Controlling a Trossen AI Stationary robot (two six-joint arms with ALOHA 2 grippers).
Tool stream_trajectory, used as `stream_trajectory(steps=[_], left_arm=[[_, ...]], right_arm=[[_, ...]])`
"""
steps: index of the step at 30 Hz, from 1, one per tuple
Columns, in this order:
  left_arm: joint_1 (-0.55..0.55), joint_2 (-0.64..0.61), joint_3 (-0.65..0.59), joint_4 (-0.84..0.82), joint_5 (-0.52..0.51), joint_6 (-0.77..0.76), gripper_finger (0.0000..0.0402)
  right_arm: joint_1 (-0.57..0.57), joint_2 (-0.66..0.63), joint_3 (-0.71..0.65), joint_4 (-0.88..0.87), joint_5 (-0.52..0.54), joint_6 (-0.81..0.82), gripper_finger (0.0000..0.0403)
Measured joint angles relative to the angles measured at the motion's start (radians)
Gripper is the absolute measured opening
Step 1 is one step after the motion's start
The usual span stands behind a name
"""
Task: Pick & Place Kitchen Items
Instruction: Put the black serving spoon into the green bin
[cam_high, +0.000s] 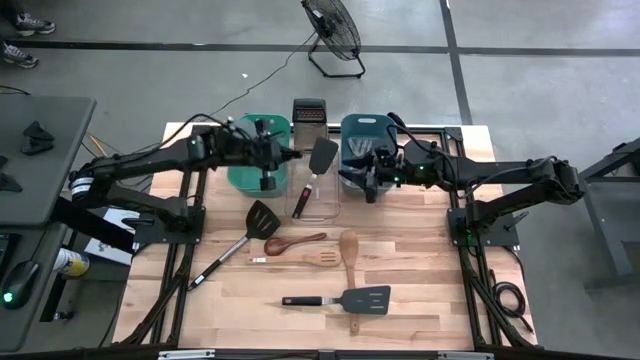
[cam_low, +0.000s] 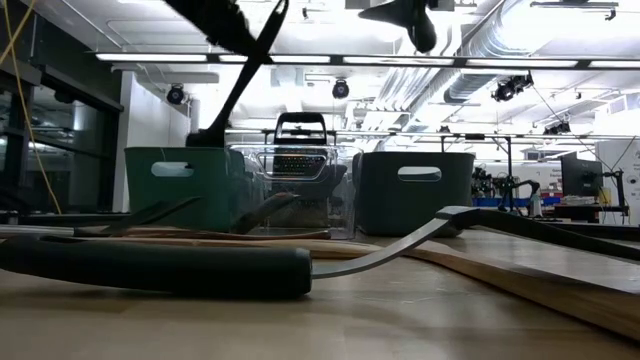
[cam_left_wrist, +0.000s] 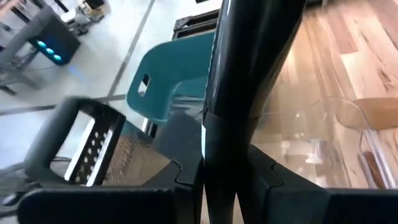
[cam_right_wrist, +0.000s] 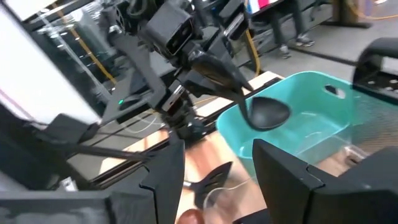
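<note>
- Wooden table is carrying scattered utensils.
- Left gripper is reaching over the teal tub, fingers clamping a black ladle.
- Right gripper is hovering over the blue tub, fingers parted and holding nothing.

The high camera hangs overhead looking straight down on the whole worktop. The low one sits right at worktop level, facing the teal tub, clear tub and grater, which the overhead view also catches. Each wrist camera rides super close, and the right one sees that teal tub too.
</note>
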Motion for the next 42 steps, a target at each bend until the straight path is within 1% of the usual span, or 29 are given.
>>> stream_trajectory(steps=[3,8,12,18,23,27,33,42], left_arm=[[0.080,-0.037,-0.066,0.063,0.098,0.008,0.0059],[0.221,-0.104,-0.210,0.231,0.250,0.016,0.0059],[0.320,-0.128,-0.299,0.343,0.339,0.020,0.0059],[0.400,-0.117,-0.371,0.417,0.349,0.073,0.0059],[0.438,-0.113,-0.404,0.419,0.351,0.125,0.0059],[0.437,-0.113,-0.424,0.452,0.352,0.163,0.0059],[0.437,-0.111,-0.438,0.453,0.412,0.209,0.0059],[0.437,-0.012,-0.438,0.508,0.424,0.231,0.0059]], right_arm=[[0.000,0.000,0.000,-0.003,0.042,0.000,0.0181],[0.000,0.000,0.000,-0.003,0.079,0.001,0.0181],[0.001,0.000,0.000,-0.005,0.120,0.001,0.0181],[0.000,0.001,0.000,-0.015,0.176,-0.019,0.0181],[0.000,0.001,-0.001,-0.019,0.223,-0.019,0.0181],[0.000,0.001,-0.001,-0.026,0.247,-0.023,0.0181],[-0.017,0.001,-0.001,-0.029,0.250,-0.023,0.0181],[-0.037,0.001,-0.001,-0.030,0.250,-0.021,0.0181]])
